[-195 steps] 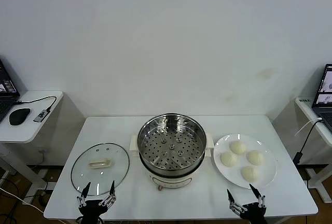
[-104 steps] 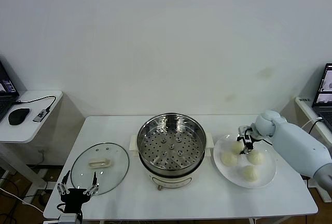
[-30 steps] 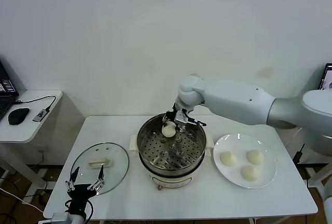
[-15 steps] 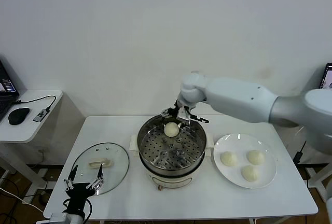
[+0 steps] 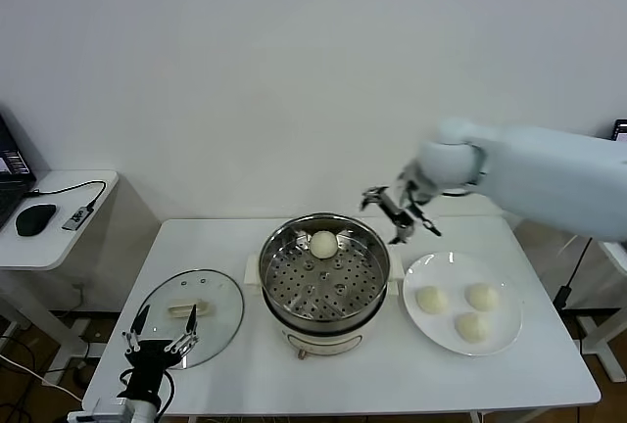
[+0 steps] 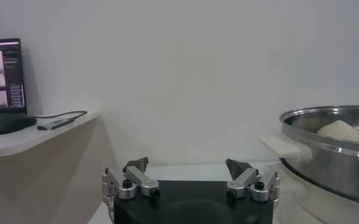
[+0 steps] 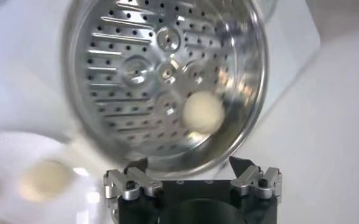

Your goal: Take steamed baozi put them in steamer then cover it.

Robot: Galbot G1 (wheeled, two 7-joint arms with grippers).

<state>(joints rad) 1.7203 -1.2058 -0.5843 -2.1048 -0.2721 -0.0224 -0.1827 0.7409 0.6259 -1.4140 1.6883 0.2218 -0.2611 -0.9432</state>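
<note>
One baozi (image 5: pixel 323 244) now lies at the back of the steamer (image 5: pixel 324 281), let go by the right end effector (image 5: pixel 401 215), which has lifted away empty with jaws spread, toward the plate (image 5: pixel 503 326). Three buns (image 5: pixel 457 305) remain there; the left end effector (image 5: pixel 157 336) hangs spread by the cover (image 5: pixel 189 316) at the bench edge.

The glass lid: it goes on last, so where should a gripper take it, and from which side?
Probably by the cream-white bar handle at the centre of the round clear glass lid, coming straight down from above. The lid lies flat on the white table, leaving its metal rim hard to get under, while the bar stands raised.
</note>
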